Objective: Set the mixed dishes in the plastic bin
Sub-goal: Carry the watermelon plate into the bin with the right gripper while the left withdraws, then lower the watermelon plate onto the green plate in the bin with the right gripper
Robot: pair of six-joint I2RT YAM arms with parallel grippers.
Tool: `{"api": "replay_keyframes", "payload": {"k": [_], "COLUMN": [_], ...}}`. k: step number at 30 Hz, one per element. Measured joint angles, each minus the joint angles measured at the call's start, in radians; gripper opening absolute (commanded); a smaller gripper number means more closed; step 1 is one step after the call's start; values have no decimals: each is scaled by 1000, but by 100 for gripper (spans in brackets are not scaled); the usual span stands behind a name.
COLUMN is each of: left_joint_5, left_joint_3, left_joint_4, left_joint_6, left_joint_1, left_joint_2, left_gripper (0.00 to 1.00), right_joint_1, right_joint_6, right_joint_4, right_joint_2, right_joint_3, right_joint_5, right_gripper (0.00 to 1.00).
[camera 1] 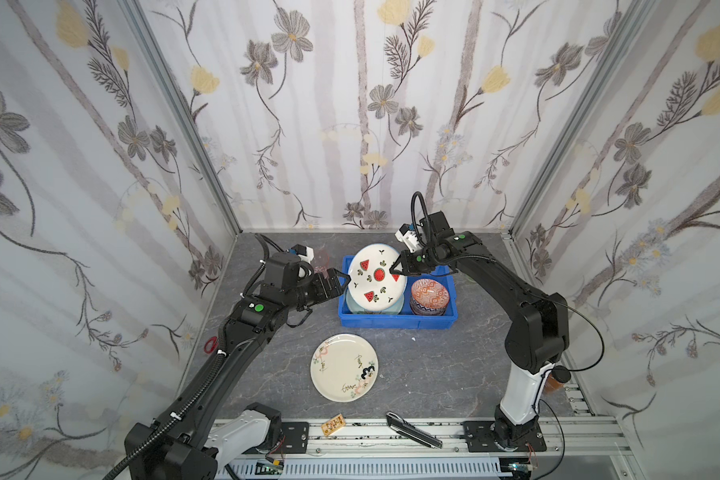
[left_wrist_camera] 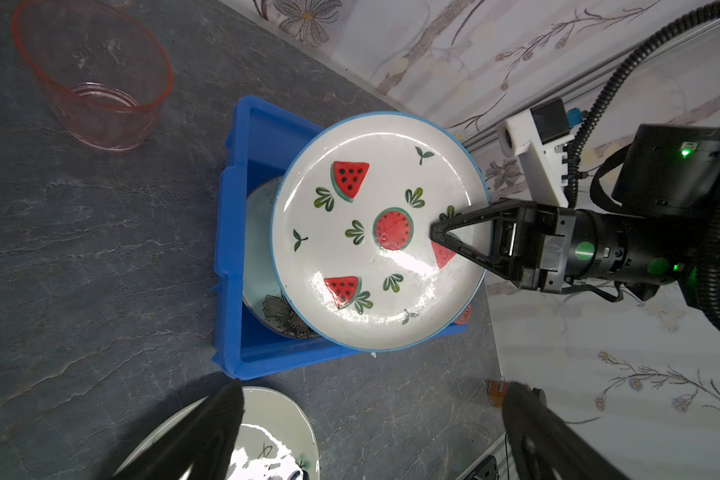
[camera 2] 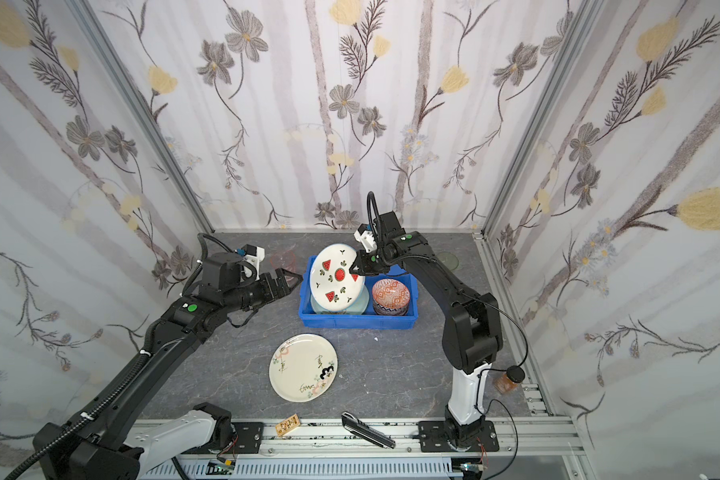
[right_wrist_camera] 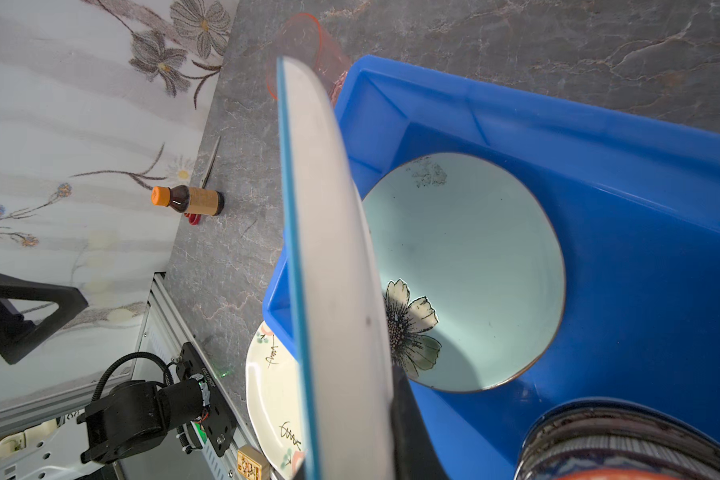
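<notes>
Right gripper (camera 1: 395, 271) is pinched tight on the far right rim of the watermelon plate (camera 1: 376, 277), one finger on the painted face, the other behind it. From the right wrist camera I see that plate edge-on, tilted steeply over the left half of the blue plastic bin (camera 1: 395, 322). Directly under it the pale green flower plate (right_wrist_camera: 474, 257) lies flat on the bin floor. I cannot tell whether the lower edge of the tilted plate touches it.

Over on the bin's right half, an orange patterned bowl (camera 1: 430, 291) sits nested on a stack of other bowls.

My left gripper (camera 2: 294, 280) is spread wide with nothing in it, just beside the bin's left wall and clear of the plate. A pink tumbler (left_wrist_camera: 92, 79) stands on the grey table behind it. On my side of the bin, the cream floral plate (camera 1: 344, 368) lies flat on the table, apart from the bin.
</notes>
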Motion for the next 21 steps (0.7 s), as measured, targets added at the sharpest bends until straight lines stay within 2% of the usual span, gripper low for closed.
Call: {"api": "replay_keyframes", "payload": {"k": [10,21], "left_joint_5": [11,15], "left_joint_3": [-26,-36], "left_joint_4": [-8,-10], "left_joint_6": [14,14], "left_joint_1": [14,17], "left_joint_2": [8,15], "left_gripper": [100,100], "right_joint_1": [-16,-37], "right_joint_6": [-22,-61], "right_joint_4": [-7,-43], "right_joint_2": [150,202], "right_joint_3": [107,114], "right_joint_5": [-21,-21], "right_gripper": [8,8]}}
